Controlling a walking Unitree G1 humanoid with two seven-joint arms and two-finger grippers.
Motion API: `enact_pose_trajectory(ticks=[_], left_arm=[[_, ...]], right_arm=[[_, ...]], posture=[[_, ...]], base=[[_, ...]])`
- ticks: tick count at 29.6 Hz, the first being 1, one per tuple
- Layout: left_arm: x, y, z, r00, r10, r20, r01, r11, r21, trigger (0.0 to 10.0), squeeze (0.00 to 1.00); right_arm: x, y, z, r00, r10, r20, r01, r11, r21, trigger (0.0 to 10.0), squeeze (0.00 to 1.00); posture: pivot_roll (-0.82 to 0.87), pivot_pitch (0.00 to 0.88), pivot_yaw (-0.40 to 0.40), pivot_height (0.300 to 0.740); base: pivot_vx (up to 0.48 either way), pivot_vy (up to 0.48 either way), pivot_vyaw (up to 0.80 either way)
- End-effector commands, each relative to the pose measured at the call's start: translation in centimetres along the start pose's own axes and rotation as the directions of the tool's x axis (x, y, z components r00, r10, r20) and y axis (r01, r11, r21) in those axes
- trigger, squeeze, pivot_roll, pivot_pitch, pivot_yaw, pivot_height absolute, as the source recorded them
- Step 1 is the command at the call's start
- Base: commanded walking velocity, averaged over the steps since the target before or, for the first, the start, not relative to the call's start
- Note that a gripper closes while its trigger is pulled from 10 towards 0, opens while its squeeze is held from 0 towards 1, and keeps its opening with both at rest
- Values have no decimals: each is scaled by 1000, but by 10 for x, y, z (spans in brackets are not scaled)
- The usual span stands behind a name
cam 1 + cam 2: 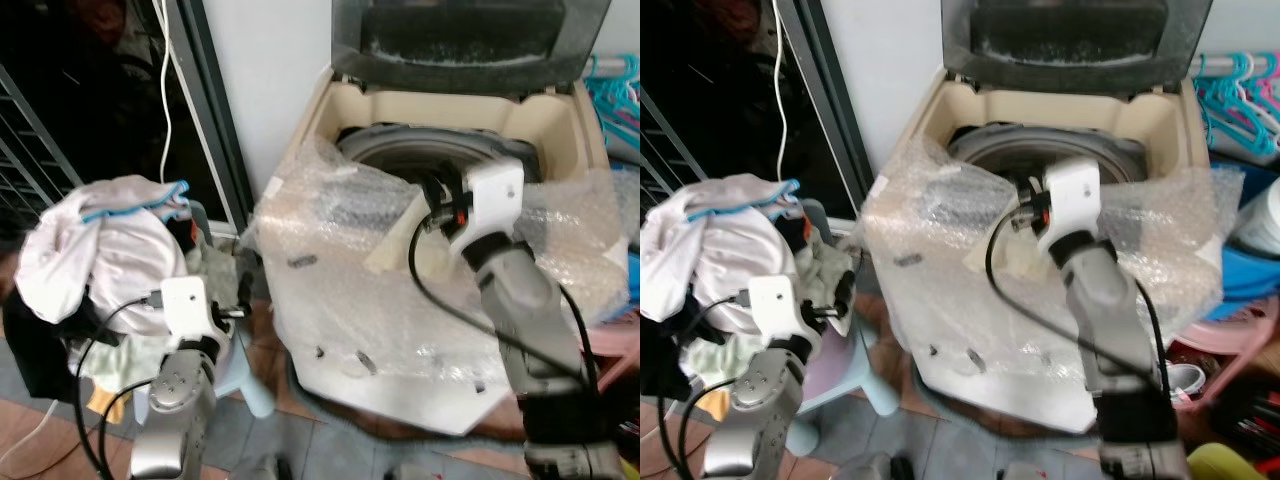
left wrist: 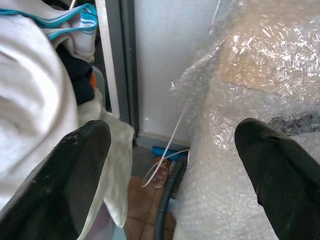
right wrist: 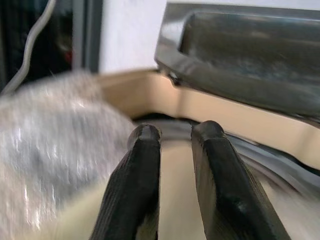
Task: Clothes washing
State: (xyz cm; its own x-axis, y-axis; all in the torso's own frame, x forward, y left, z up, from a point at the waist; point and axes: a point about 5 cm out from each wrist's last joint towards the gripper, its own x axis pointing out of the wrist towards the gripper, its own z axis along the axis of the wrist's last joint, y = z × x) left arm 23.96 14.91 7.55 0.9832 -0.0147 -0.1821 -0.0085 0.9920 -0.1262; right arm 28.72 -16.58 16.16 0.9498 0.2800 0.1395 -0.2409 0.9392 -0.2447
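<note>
Right pincer (image 3: 175,145), fingers nearly together and holding a cream cloth, is hovering over the open cream top-loading washing machine (image 1: 560,130) wrapped in bubble wrap. Left pincer (image 2: 170,165), fingers wide apart, is waiting beside the heap of white clothes (image 1: 100,250). Loading seems underway; next, grabbing another garment.

Two silver forearms are seen, each capped by a white wrist housing with looping black cables; long black fingers (image 3: 145,190) appear matte and rounded.
</note>
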Motion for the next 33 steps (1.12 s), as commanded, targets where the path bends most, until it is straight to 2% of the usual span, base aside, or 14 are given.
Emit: enact_pose_trajectory(ticks=[1,4,6,16,18,19,20,21,23,24,27,29,31,33], left_arm=[[0,2,2,1000,-3,1,3,1000,9,10000,0],[0,2,2,1000,-4,2,4,1000,11,10000,0],[1,2,3,1000,-4,2,4,1000,14,10000,0],[3,3,4,1000,1,5,-1,1000,22,10000,0],[3,2,4,1000,3,4,-3,1000,23,10000,0],[4,2,5,1000,3,7,-3,1000,25,10000,0],[4,1,5,1000,3,9,-4,1000,26,10000,0],[4,2,6,1000,9,13,-10,1000,28,10000,0],[4,3,6,1000,14,14,-14,1000,28,10000,0],[3,4,5,1000,18,11,-18,999,28,10000,0],[4,5,5,1000,24,14,-24,999,32,10000,0],[4,5,6,1000,26,18,-27,999,33,10000,0],[4,4,6,999,28,22,-29,999,31,10000,0],[4,4,6,999,28,22,-29,999,31,10000,0]], right_arm=[[-11,10,-12,998,-18,-58,16,1000,-24,10000,1000],[-21,12,-26,988,-46,-144,48,999,12,10000,1000],[-29,17,-42,964,-42,-262,51,998,28,10000,1000],[-22,16,-51,935,-37,-353,27,999,-33,10000,973],[-9,12,-40,958,-68,-278,62,998,-29,10000,761],[8,1,-13,983,-118,-138,116,993,-22,10000,141],[13,-2,-3,987,-132,-92,131,991,-17,10000,141],[22,-12,15,986,-165,-16,165,986,-27,10000,0],[26,-18,25,982,-188,21,188,982,-30,10000,0],[30,-25,39,974,-213,73,216,976,-36,10000,0],[31,-31,53,965,-229,131,239,969,-68,10000,0],[30,-29,55,967,-218,135,229,971,-73,10000,0],[22,-16,50,981,-162,110,168,985,-43,10000,0],[20,-15,49,982,-155,105,159,986,-38,10000,0]], posture=[[-96,21,104,740],[-93,21,106,740],[-92,20,108,740],[-88,15,105,740],[-88,15,105,740],[-82,18,105,740],[-82,18,105,740],[-83,18,107,740],[-85,18,108,740],[-85,18,108,740],[-88,18,106,740],[-89,18,105,740],[-92,20,107,740],[-90,20,105,740]], base=[[0,0,0],[0,0,0],[0,0,0],[0,0,0],[0,0,0],[0,0,0],[0,0,0],[0,0,0],[0,0,0],[0,0,0],[0,0,0],[0,0,0],[0,0,0],[0,0,0]])
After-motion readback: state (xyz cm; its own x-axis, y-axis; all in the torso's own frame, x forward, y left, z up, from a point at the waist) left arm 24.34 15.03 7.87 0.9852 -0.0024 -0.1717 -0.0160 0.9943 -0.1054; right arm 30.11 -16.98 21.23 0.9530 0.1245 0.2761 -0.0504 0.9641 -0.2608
